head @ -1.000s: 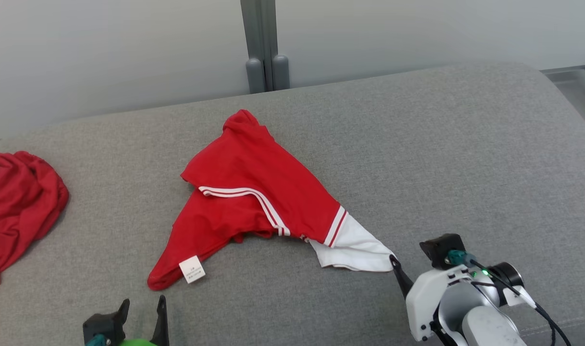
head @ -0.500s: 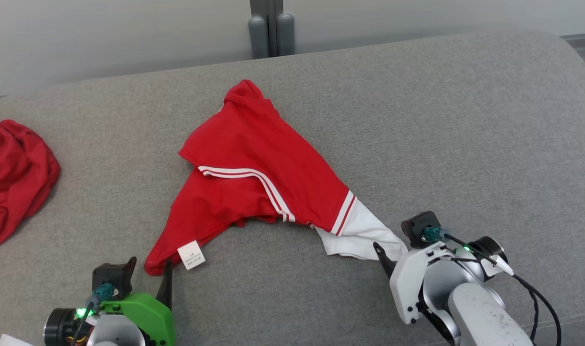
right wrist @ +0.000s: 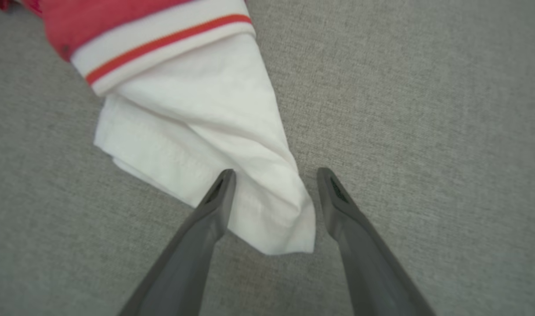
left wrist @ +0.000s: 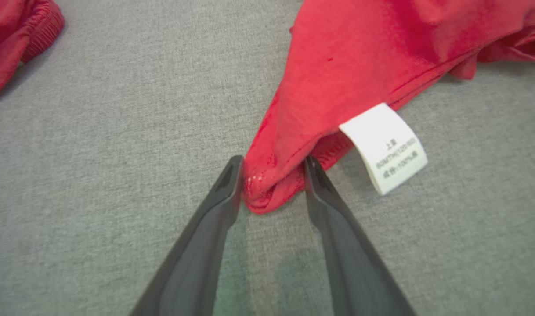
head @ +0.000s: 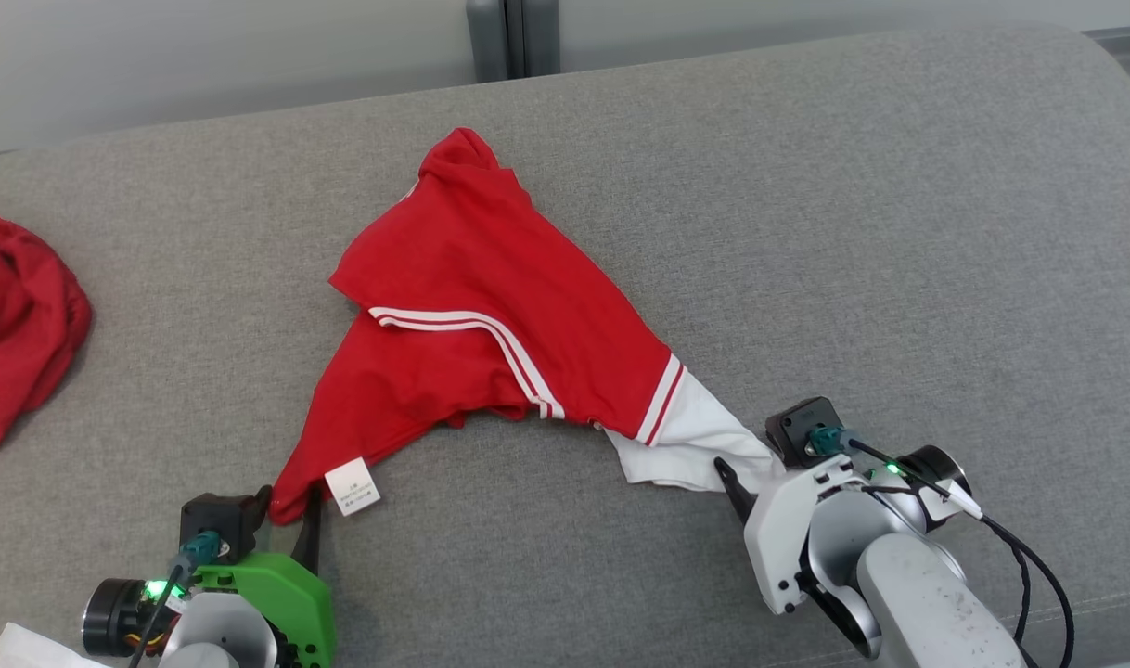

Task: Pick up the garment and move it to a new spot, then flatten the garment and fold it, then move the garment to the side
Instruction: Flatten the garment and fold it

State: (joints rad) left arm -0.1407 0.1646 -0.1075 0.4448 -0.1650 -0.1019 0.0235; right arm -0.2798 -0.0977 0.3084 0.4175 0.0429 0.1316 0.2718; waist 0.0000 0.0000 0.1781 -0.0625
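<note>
The garment (head: 491, 306) is a red shirt with white stripes, lying crumpled on the grey cushion (head: 853, 232). Its near-left corner (left wrist: 267, 188), beside a white label (left wrist: 384, 147), sits between the fingers of my left gripper (head: 289, 501) (left wrist: 272, 164). Both fingers touch the bunched cloth, but the jaws still stand apart. The white sleeve end (head: 695, 441) (right wrist: 197, 131) points toward my right gripper (head: 751, 459) (right wrist: 276, 175). That gripper is open and straddles the sleeve's tip, with a gap on the right side.
A second red garment (head: 18, 315) (left wrist: 17, 35) lies bunched at the cushion's far left. A pale wall with a grey post (head: 509, 37) runs behind the cushion. Bare grey cushion stretches to the right of the shirt.
The head camera has tilted down. Both grippers have come forward onto the shirt's near corners. The left jaws have narrowed around the red corner, and the right jaws only slightly.
</note>
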